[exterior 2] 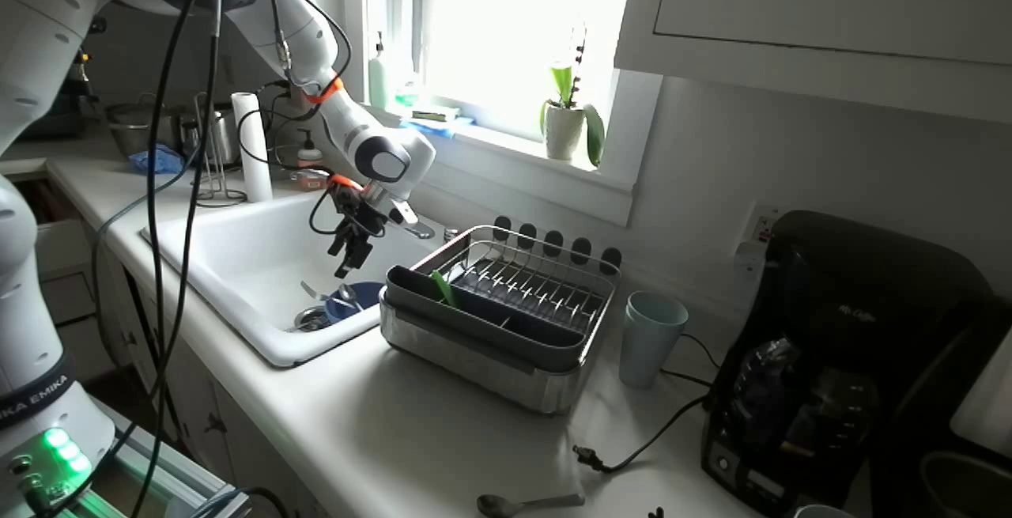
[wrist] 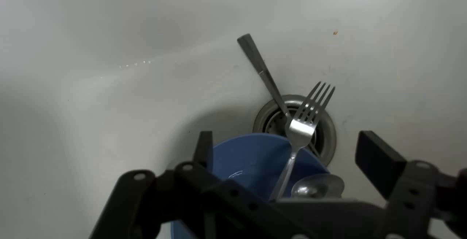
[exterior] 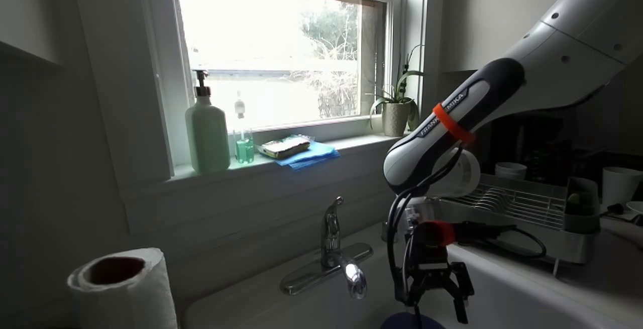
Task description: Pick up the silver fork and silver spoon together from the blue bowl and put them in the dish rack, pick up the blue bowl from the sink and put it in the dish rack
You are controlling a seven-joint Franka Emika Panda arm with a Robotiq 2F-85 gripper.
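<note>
The blue bowl sits in the white sink beside the drain; it also shows in both exterior views. The silver fork leans out over the bowl's rim, tines over the drain; its lower handle is hidden by my gripper. The silver spoon has its head at the bowl's rim, and the rest is hidden. My gripper is open and empty above the bowl; it also shows in both exterior views. The dish rack stands on the counter beside the sink.
Another silver utensil lies in the sink, partly under the fork. The chrome faucet stands close to my gripper. A utensil caddy with a green item edges the rack. Cups, a coffee maker and a spoon are on the counter.
</note>
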